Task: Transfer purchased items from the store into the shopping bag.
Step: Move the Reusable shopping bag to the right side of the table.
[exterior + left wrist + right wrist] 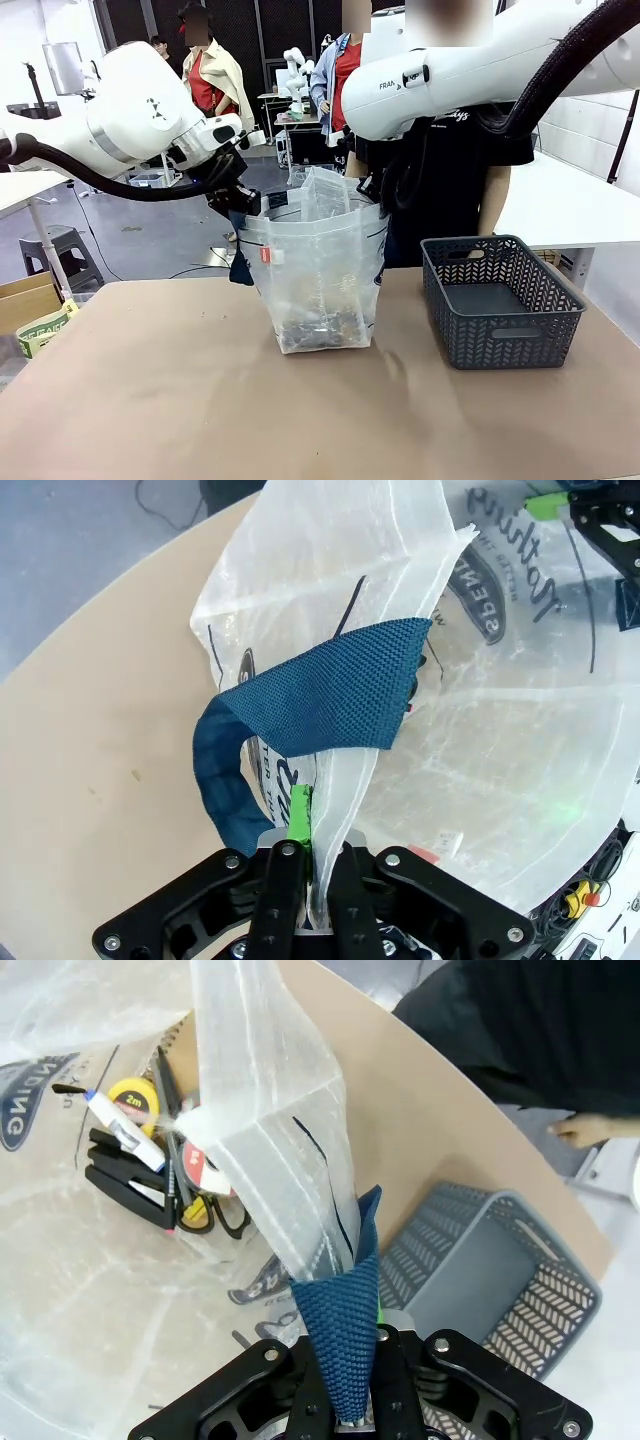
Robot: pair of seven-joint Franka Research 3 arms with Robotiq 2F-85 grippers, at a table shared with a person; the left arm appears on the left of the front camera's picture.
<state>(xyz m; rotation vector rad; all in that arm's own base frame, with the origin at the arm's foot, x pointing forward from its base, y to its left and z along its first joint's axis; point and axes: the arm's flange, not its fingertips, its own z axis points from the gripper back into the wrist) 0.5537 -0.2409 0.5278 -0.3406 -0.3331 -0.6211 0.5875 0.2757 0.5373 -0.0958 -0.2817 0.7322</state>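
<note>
As the left end effector pinches the bag at its top edge and the right end effector clamps the strap, the bag stands open between them. Items lie below both. The basket beside the right one looks empty. Judged final step; next, let go gently.

Translucent whitish plastic bag stands mid tabletop, mouth open upward btwn left claw & right claw, both pinching its rim. Dark grey openwork plastic basket blocks right side. Person in black top at far edge. Near & left tabletop bare.
</note>
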